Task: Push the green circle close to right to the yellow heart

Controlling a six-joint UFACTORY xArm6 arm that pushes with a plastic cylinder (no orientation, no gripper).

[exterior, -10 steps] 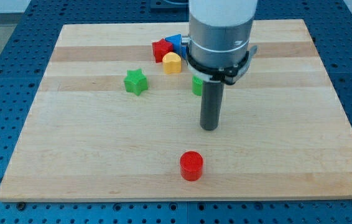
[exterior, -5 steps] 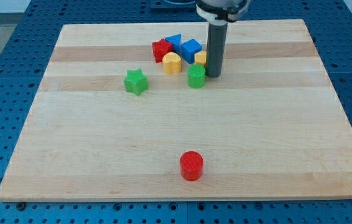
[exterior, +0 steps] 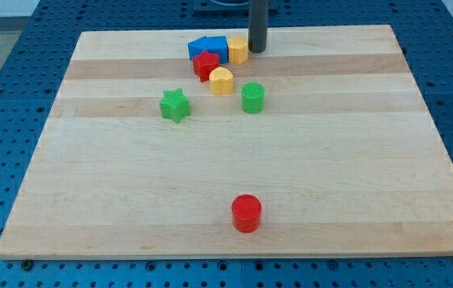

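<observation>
Near the view's top edge of the worktop [exterior: 418, 184], my tip [exterior: 257, 50] touches another yellow block [exterior: 238, 50], well above the green circle [exterior: 252, 98]. As the end effector is a bare rod, it has nothing to spread or pinch. That circle sits just right of the yellow heart [exterior: 222, 81], slightly lower, with a small gap. I judge the task nearly or fully done; at most a slight nudge leftward remains
</observation>
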